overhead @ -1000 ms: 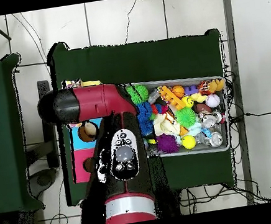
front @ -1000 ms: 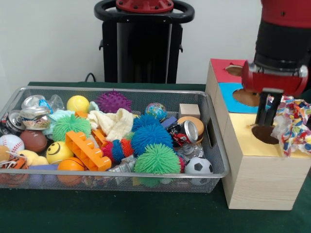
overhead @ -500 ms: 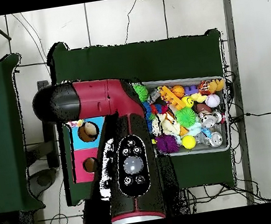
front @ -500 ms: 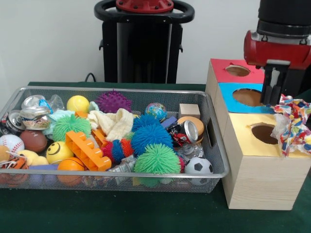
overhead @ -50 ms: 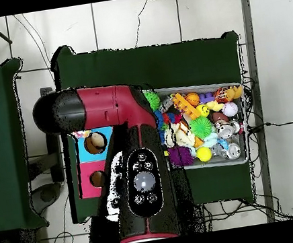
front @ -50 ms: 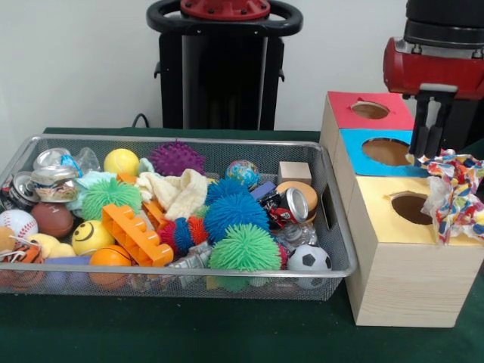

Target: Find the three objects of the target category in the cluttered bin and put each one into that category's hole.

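We judge the rag toy [front @ -50 ms: 454,193] draped beside the yellow hole [front @ -50 ms: 412,206] may snag our gripper [front @ -50 ms: 428,136]; finger spread: cannot tell.

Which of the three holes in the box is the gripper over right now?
The gripper hangs over the yellow section, by its hole, the end one next to the blue hole.

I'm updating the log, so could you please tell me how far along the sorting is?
Done: nothing confirmable; the holes' insides are hidden. In hand: the gripper hovers over the box, nothing visibly in it; a rag toy lies beside the yellow hole, not inside. Left: the bin is full of clutter.
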Controlling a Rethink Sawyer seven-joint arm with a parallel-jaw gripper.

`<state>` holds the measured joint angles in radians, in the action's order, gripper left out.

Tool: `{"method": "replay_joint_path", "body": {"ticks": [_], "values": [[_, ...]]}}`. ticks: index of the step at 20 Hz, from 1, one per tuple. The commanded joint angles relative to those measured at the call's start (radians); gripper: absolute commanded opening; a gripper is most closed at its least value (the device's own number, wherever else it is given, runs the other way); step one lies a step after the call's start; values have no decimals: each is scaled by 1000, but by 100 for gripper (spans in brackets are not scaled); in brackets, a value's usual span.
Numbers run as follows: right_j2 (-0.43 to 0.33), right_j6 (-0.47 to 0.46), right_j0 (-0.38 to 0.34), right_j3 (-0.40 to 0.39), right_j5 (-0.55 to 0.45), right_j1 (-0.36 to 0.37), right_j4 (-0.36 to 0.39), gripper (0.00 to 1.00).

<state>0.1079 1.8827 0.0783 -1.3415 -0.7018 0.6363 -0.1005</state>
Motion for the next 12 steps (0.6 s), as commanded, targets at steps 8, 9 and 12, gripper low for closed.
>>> {"method": "replay_joint_path", "body": {"ticks": [8, 9, 12], "values": [[-101, 130, -2, -140, 20, -32, -29, 0], [-97, 137, 4, -138, 19, -31, -27, 0], [-86, 146, 14, -133, 9, -21, -20, 0]]}}
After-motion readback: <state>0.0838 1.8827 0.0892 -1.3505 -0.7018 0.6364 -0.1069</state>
